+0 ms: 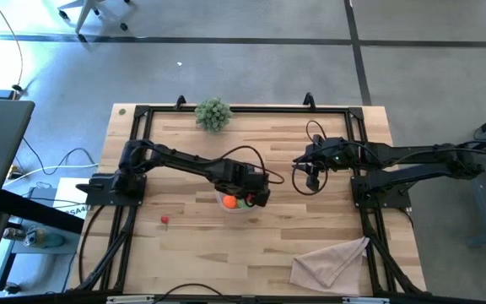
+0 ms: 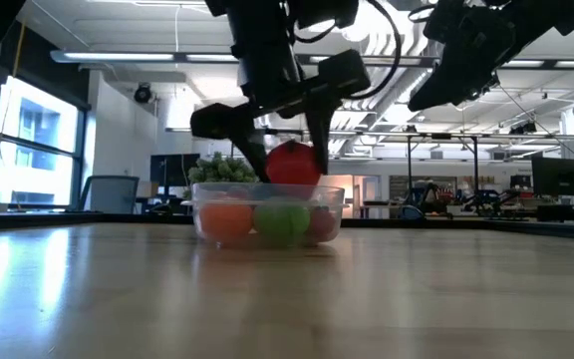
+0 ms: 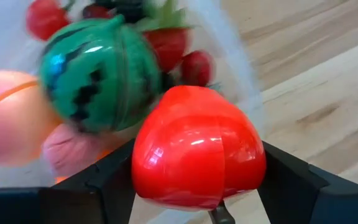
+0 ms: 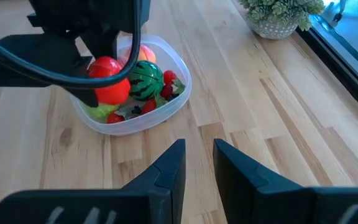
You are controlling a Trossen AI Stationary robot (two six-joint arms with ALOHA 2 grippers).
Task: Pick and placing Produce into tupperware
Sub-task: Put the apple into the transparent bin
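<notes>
Planks of pale wood make up the table (image 1: 184,253), seen from above, with the tupperware (image 1: 236,205) near its middle. The left gripper (image 1: 245,199) sits right over that container. A bushy grey-green plant sprig (image 1: 213,113) stands well beyond the tupperware at the far edge, a crumpled beige cloth (image 1: 332,262) lies nearer the front on the right arm's side, and one small red piece of produce (image 1: 164,220) lies loose on the boards toward the left arm's base. The right gripper (image 1: 311,176) hovers apart from the container.

From table height, the tupperware (image 2: 268,213) is clear and shallow, an orange and a green fruit showing through its wall. A glossy red tomato (image 2: 293,163) sits just above the rim between the left gripper's (image 2: 285,150) dark fingers.

Left wrist camera: the tomato (image 3: 197,147), smooth and segmented, is clamped between both fingers (image 3: 114,180); beyond it lie a striped green watermelon ball (image 3: 92,73), a pink-orange fruit (image 3: 8,115) and strawberries (image 3: 169,45).

Right wrist camera: the right gripper (image 4: 199,163) has its fingers narrowly parted around nothing, well short of the rounded container (image 4: 166,102).
</notes>
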